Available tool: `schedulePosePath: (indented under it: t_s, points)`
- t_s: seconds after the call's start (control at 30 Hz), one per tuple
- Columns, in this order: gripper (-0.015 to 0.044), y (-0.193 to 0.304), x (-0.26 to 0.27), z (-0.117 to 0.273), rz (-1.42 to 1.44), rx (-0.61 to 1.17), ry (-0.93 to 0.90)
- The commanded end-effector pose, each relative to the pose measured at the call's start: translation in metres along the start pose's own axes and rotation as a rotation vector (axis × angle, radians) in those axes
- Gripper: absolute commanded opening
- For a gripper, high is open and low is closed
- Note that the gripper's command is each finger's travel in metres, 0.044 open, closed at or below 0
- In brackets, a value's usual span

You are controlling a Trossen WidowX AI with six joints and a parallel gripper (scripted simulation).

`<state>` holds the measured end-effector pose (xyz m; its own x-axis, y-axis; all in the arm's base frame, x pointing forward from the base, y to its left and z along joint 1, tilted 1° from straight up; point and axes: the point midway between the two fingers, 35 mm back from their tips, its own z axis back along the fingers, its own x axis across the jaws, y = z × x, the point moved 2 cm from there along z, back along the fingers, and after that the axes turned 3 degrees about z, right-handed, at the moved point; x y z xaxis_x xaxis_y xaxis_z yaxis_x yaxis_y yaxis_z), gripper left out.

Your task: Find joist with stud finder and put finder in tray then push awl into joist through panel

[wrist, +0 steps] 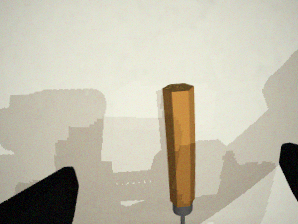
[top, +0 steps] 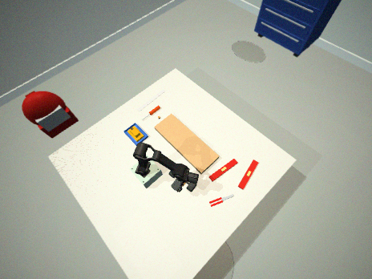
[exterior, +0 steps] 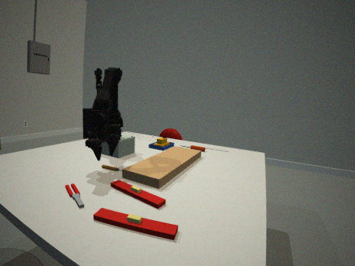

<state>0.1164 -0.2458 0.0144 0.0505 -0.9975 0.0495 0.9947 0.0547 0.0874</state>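
The awl's wooden handle (wrist: 182, 145) (exterior: 110, 167) lies on the table beside the panel's near end. Its shank runs out of the bottom of the wrist view; in the top view the arm mostly hides it. My gripper (top: 184, 187) (exterior: 105, 154) (wrist: 182, 168) is wide open and empty above the awl, with the handle between the two fingers in the wrist view, not gripped. The yellow stud finder (top: 135, 133) (exterior: 162, 141) sits in the blue tray (top: 131, 137) (exterior: 154, 145). The tan floor panel (top: 188, 138) (exterior: 165, 164) lies flat; the joist is hidden.
Two red levels (top: 230, 164) (top: 245, 180) (exterior: 149, 199) (exterior: 115, 218) and red-handled pliers (top: 216, 201) (exterior: 76, 196) lie off the panel's near end. An orange-handled screwdriver (top: 155, 110) (exterior: 197, 148) and a small brown bit (top: 159, 117) lie near its far end.
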Motion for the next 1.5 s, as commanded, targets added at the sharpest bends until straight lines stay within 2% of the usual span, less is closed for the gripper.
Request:
schedulePosePath:
  t_s: [0.0,1.33,1.47]
  points:
    - [0.044,-0.002,-0.005,-0.001,-0.009,0.003,0.005]
    - [0.044,-0.006,-0.006,-0.051,-0.009,0.003,0.005]
    - [0.0335,-0.006,-0.006,-0.051,-0.009,0.003,0.005]
